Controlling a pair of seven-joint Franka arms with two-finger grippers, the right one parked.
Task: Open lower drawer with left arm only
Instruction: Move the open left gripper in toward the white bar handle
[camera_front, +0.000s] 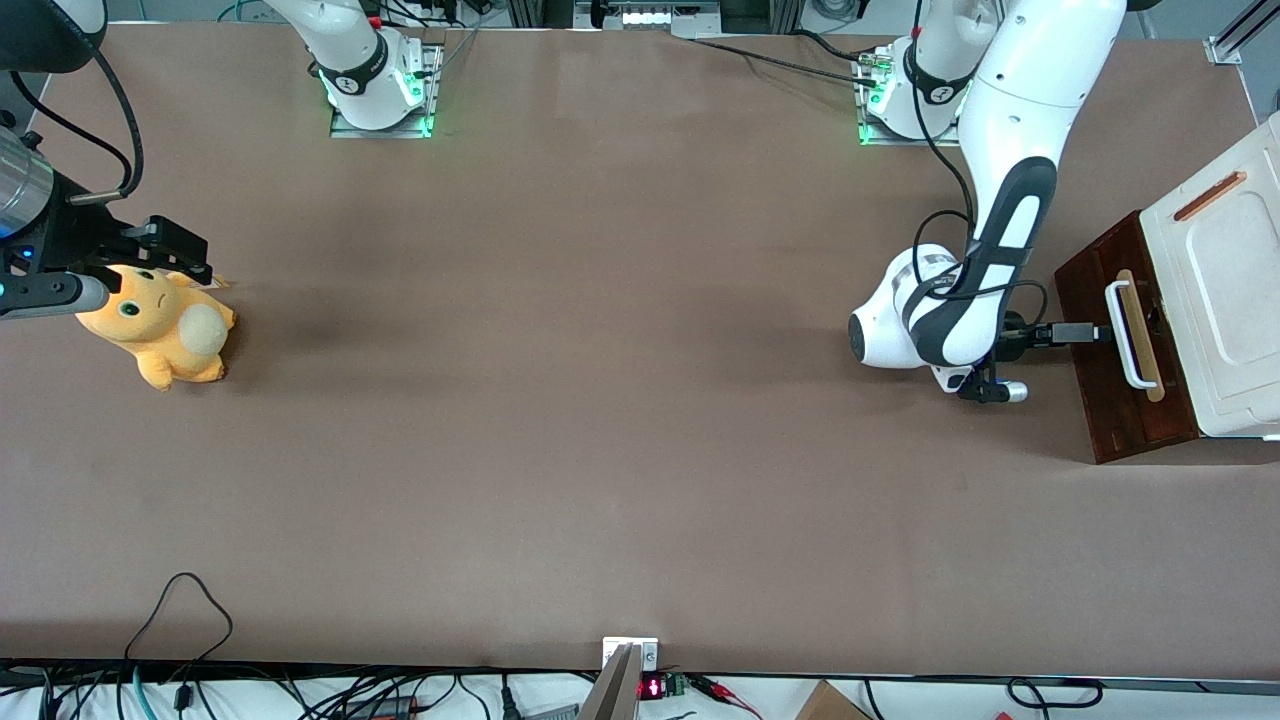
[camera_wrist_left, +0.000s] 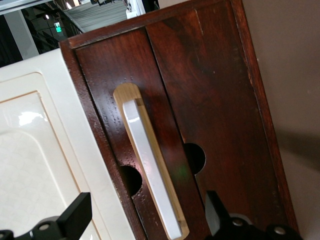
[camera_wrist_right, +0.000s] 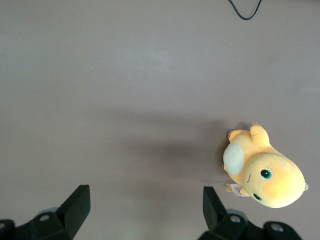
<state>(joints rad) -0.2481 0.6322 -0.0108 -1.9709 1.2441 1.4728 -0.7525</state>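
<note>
my left arm's slim black end effector (camera_wrist_left: 145, 220) sits spread open around the white bar handle (camera_wrist_left: 150, 165), not clamped yet. past it, the dark red-brown lower drawer (camera_front: 1105, 345) at the working arm's end of the brown desk (camera_front: 600, 400) looks fully shut; grasping and pulling remain.

Brown desk (camera_front: 600, 400): an orange plush toy (camera_front: 160, 325) near the parked arm's edge, a white-topped cabinet (camera_front: 1215, 290) at the working arm's edge, the gripper (camera_front: 1095, 333) at its drawer front.
</note>
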